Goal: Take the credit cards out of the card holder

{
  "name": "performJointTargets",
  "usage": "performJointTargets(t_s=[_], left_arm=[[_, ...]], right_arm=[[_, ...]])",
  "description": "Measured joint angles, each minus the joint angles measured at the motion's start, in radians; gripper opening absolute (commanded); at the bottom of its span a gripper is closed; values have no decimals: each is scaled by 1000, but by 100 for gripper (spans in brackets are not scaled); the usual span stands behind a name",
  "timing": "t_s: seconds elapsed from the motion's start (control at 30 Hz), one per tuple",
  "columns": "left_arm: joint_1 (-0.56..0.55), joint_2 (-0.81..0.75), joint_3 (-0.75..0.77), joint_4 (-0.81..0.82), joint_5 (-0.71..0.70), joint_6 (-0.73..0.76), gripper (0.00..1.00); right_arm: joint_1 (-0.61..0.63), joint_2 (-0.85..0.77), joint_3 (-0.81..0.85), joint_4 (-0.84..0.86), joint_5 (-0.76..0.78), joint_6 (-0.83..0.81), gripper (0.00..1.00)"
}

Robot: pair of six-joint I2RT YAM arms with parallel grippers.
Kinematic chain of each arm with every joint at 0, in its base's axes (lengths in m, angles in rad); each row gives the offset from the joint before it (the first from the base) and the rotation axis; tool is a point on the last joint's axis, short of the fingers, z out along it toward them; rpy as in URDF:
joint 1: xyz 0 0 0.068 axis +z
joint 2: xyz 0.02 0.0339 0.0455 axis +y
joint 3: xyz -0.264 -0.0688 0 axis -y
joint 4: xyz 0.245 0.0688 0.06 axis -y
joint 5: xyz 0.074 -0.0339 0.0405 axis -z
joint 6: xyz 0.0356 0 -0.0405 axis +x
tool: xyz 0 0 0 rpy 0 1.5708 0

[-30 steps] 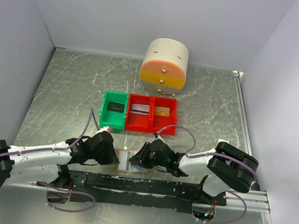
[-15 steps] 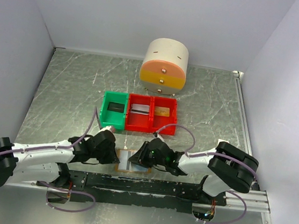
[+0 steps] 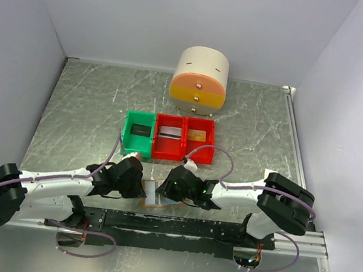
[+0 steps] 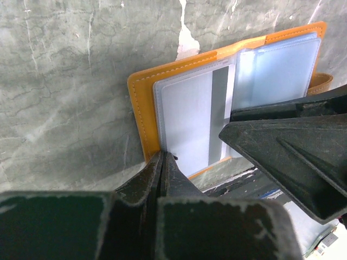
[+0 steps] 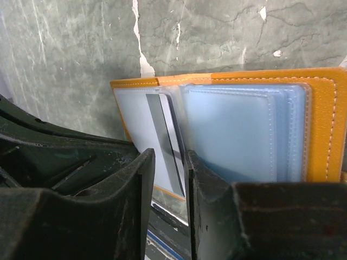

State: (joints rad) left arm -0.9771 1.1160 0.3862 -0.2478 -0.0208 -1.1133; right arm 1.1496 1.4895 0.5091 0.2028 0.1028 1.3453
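The card holder [image 4: 143,103] is lying open on the marbled grey table [image 4: 65,81]. 1 grey card [image 4: 190,119] with a dark stripe is sitting in the clear pocket beside the orange rim. The left gripper [image 4: 163,162] is pressing its jaws together at that rim. The right gripper [image 4: 229,125] is overlapping the pale blue pockets [image 4: 276,70].

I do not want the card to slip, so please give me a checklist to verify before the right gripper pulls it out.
1. The card holder lies open: ok.
2. The left gripper is shut on the holder's edge: ok.
3. The striped card lines up between the right gripper's jaws: ok.
4. Jaws closed on the card: not ok, they stand apart.
5. Card free of its pocket: not ok, it is still inside.
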Motion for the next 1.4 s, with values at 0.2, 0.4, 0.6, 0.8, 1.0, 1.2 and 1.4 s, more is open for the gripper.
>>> performJointTargets(t_s=[0.2,0.4,0.6,0.8,1.0,1.2,1.4], left_arm=[[0,6,3,-4,0,10,7],[0,19,15,-13,2,28,7],[0,32,32,-35,2,40,7],[0,33,32,-33,2,40,7],[0,35,30,-21,2,40,7],[0,26,18,11,2,40,7],[0,26,12,29,2,39,7]], right_arm=[[6,11,-30,87,-5,-51,23],[-19,80,-203,514,-56,-68,9],[-26,105,-207,554,-48,-82,0],[-26,38,-211,504,-53,-101,0],[-26,-28,-207,422,-72,-112,0],[-42,-62,-229,404,-108,-88,0],[-43,-87,-235,386,-122,-78,0]])
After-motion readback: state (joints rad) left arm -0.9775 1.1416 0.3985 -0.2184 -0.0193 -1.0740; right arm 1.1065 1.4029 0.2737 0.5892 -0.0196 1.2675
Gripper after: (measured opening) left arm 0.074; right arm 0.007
